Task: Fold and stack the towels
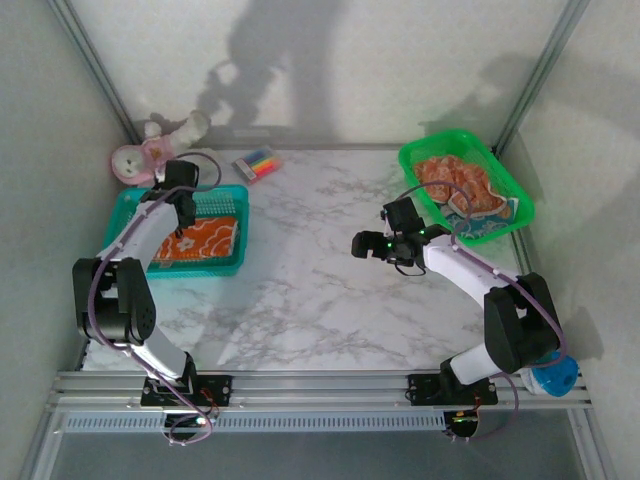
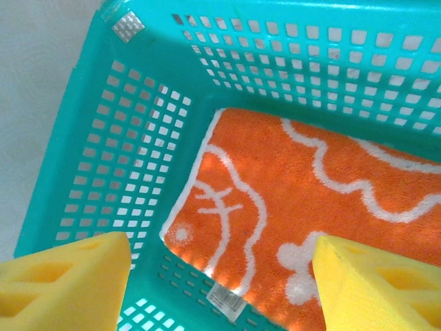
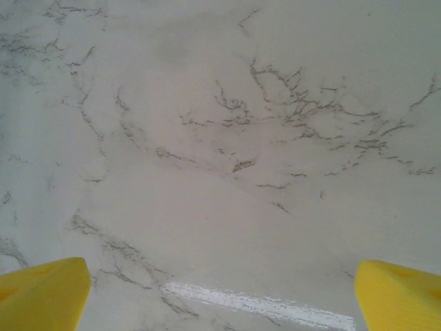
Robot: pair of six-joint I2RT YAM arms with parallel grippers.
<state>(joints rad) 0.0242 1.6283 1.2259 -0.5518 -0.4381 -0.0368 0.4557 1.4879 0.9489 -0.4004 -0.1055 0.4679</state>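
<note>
1. Lying flat and folded on the floor of the teal basket (image 1: 228, 268) (image 2: 103, 172), the orange towel (image 1: 200, 240) (image 2: 310, 193) with white cartoon lines has a small white label (image 2: 226, 300) at its near edge.
2. The left end effector (image 1: 186, 210) (image 2: 222, 241) hangs above that towel inside the basket. Its yellow fingers (image 2: 76, 276) are spread wide, with nothing between them and no contact with the cloth.
3. The teal basket stands at the left side of the counter (image 1: 310, 290) (image 3: 220, 138).
4. More towels (image 1: 458, 185), crumpled and unfolded, lie in the green basket (image 1: 425, 150) at the far right of the counter. They are mostly orange and white, with a bit of white and blue cloth at the near right corner.
5. The right end effector (image 1: 362, 245) (image 3: 222, 276) hovers over bare marble near the middle of the counter, just left of the green basket. Its fingers (image 3: 41, 293) are spread wide and hold nothing.
6. A pink-and-white plush toy (image 1: 150, 152) sits behind the teal basket in the far left corner, and a pack of markers (image 1: 257, 163) lies just to the right of it.
</note>
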